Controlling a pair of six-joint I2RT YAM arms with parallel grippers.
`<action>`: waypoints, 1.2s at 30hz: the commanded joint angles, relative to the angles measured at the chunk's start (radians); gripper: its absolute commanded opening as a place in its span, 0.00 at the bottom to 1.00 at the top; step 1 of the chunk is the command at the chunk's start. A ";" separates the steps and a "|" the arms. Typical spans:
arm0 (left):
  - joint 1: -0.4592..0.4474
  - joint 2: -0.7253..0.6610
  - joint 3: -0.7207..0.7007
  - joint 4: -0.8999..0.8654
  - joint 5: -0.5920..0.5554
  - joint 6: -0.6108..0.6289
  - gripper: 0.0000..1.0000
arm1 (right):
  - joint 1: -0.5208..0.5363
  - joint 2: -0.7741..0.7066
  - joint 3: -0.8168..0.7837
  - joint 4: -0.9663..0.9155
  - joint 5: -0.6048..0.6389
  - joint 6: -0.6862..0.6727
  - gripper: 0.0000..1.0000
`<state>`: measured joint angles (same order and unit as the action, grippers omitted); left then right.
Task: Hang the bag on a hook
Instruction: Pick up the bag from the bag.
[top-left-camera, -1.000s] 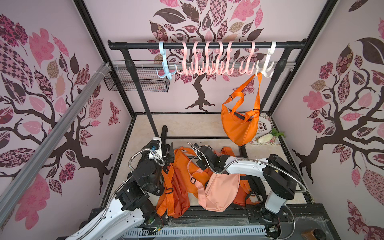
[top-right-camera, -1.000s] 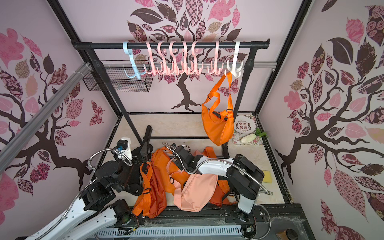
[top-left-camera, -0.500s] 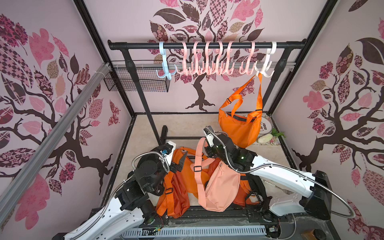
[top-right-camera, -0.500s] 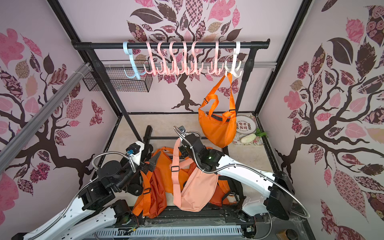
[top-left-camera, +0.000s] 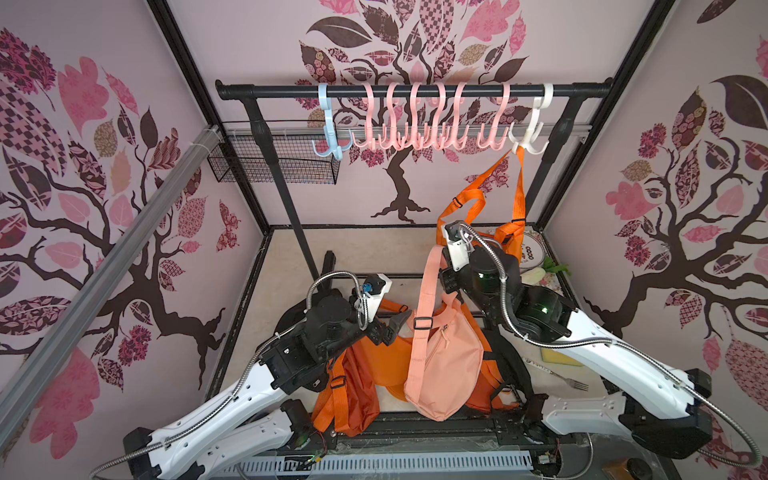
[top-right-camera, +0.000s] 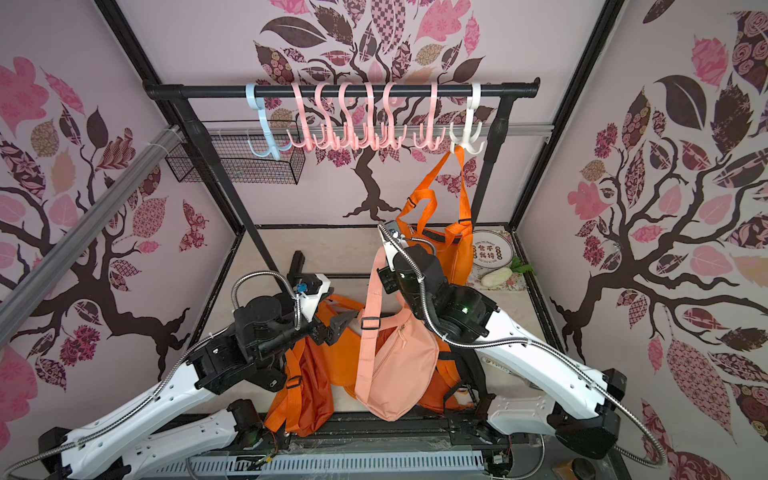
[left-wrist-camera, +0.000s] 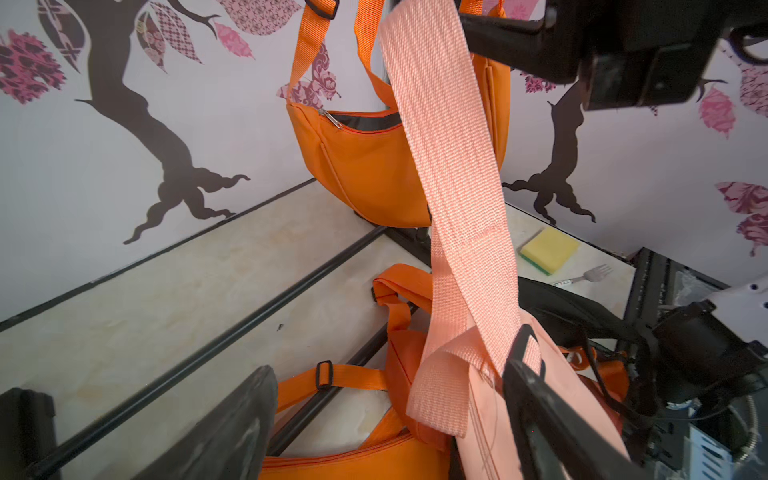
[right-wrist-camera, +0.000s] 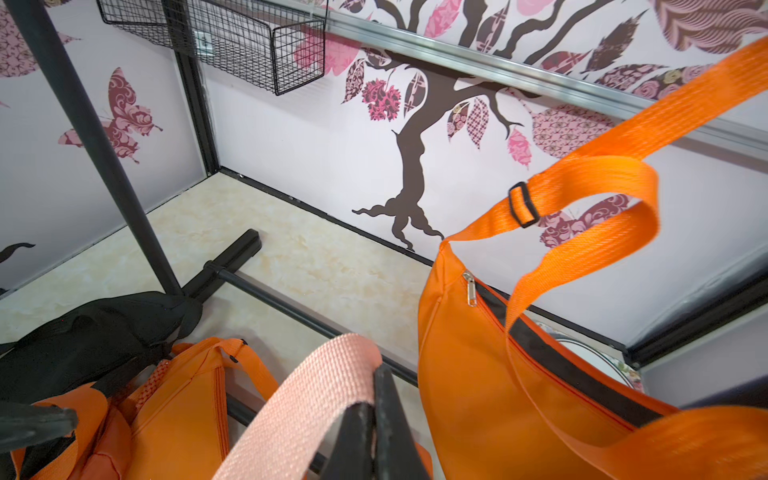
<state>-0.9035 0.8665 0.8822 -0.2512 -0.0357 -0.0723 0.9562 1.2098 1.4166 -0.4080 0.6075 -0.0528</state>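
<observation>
A peach bag (top-left-camera: 442, 365) (top-right-camera: 399, 365) hangs by its strap (top-left-camera: 428, 286) from my right gripper (right-wrist-camera: 374, 382). That gripper is shut on the top of the strap (right-wrist-camera: 316, 399), below the black rail (top-left-camera: 415, 89). The rail carries a blue hook (top-left-camera: 330, 137), several pink hooks (top-left-camera: 415, 120) and a white hook (top-left-camera: 528, 133). An orange bag (left-wrist-camera: 365, 166) (right-wrist-camera: 519, 395) hangs from the white hook, just beyond my right wrist. My left gripper (top-left-camera: 390, 328) (left-wrist-camera: 388, 370) is open beside the peach strap's lower end (left-wrist-camera: 469, 291), with nothing clamped.
More orange bags (top-left-camera: 353, 395) and a black one (right-wrist-camera: 95, 328) lie heaped on the floor under the arms. A wire basket (top-left-camera: 282, 162) hangs at the back left beside the rack's post (top-left-camera: 291, 208). A plate (top-left-camera: 530, 249), sponge (left-wrist-camera: 548, 249) and fork (top-left-camera: 575, 384) lie at the right.
My right arm has risen and reached toward the back, lifting the peach bag off the heap by its strap. My left gripper has come up toward the strap, still open. The hung orange bag swayed.
</observation>
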 joint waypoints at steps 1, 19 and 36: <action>-0.010 0.008 0.101 0.083 0.092 -0.068 0.88 | -0.001 -0.025 0.060 -0.064 0.064 -0.008 0.00; -0.061 0.229 0.251 0.040 0.019 -0.020 0.86 | -0.002 -0.049 0.192 -0.170 0.023 0.047 0.00; -0.126 0.382 0.357 0.045 -0.055 -0.032 0.75 | -0.002 -0.061 0.218 -0.208 0.020 0.051 0.00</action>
<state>-1.0260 1.2285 1.1965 -0.2077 -0.0517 -0.1024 0.9554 1.1706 1.5677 -0.6109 0.6182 -0.0036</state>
